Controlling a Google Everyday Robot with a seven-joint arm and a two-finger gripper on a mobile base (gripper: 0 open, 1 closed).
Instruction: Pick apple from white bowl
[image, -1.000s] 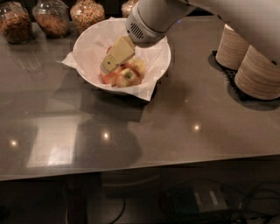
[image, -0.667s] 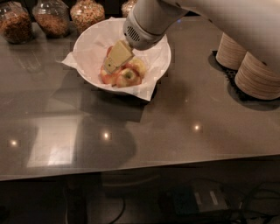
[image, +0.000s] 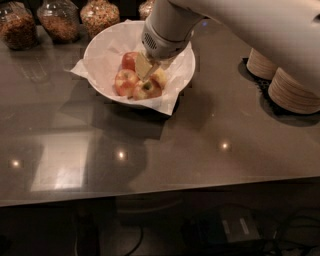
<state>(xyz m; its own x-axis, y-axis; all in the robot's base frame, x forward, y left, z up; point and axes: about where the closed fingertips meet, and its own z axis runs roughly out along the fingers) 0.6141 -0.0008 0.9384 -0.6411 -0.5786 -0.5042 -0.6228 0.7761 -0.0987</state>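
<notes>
Beige-tipped gripper (image: 144, 66) hung low inside large round white bowl (image: 102, 47), just over small red-yellow apple (image: 147, 90); open or closed could not be told. Risks: neighbouring apples (image: 125, 81) crowding, apple rolling aside, crinkled white paper (image: 165, 102) snagging

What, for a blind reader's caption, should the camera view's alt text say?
The robot's gripper hangs inside a large round white paper-lined bowl, over a small red-and-yellow apple among several others. The bowl sits on a glossy grey counter near stacked beige paper bowls.
</notes>
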